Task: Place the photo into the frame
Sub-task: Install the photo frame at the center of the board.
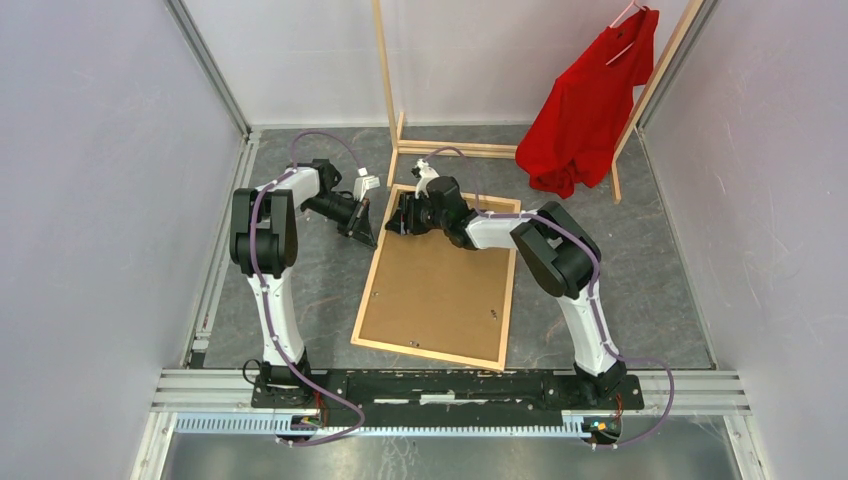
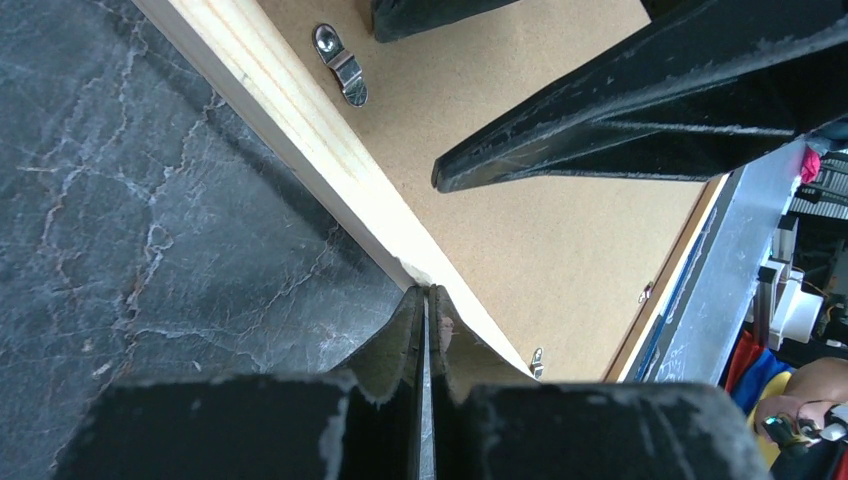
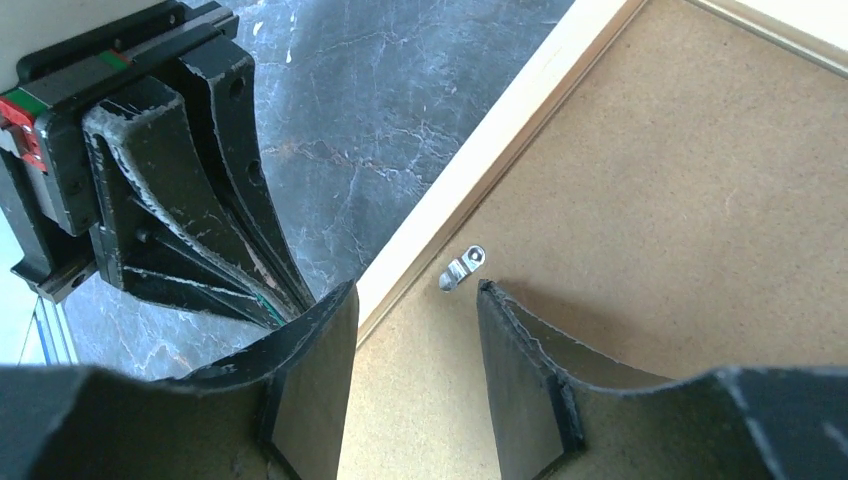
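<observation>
One frame (image 1: pixel 362 300) lies back up on the table (image 1: pixel 300 280).
Only the top view shows it whole, backing board (image 1: pixel 440 290) inside; my left pincer (image 2: pixel 428 292) is pressed together at its rail, my right pincer (image 3: pixel 417 288) gapes above one clip (image 3: pixel 463 268).

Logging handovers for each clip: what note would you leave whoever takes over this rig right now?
Left tool: shut, tips at the left rail of the frame, near its far corner.
Right tool: open, empty, over the backing board beside a metal clip.
The frame lies face down, board seated in it.
The photo is not in view; whether it is under the board cannot be told.
Left: likely confirm the photo, secure clips.
</observation>
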Action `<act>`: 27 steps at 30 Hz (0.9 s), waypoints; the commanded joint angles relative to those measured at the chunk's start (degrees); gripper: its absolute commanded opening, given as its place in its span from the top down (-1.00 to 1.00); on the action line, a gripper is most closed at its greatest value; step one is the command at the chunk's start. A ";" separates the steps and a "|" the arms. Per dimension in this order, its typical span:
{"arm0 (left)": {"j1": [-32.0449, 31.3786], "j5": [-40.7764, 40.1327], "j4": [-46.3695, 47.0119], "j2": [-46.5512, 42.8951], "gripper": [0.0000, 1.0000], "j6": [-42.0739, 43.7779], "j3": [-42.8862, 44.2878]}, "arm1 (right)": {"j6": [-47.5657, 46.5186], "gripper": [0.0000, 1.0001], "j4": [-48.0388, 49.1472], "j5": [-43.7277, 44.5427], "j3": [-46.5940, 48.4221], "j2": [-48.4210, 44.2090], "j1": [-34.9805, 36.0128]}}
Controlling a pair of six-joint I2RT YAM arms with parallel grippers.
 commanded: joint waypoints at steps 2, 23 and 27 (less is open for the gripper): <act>-0.63 -1.15 -0.18 -0.62 0.85 0.58 -1.16 | -1.29 -0.07 -1.88 -0.45 -1.24 -2.12 -0.11; -0.62 -0.82 -0.22 -0.95 0.85 0.73 -1.53 | -2.19 -0.07 -9.82 2.48 6.48 3.62 2.03; -0.63 -0.69 -0.16 -0.96 0.85 0.82 -1.68 | 0.77 -0.04 -8.46 2.72 4.95 3.36 2.28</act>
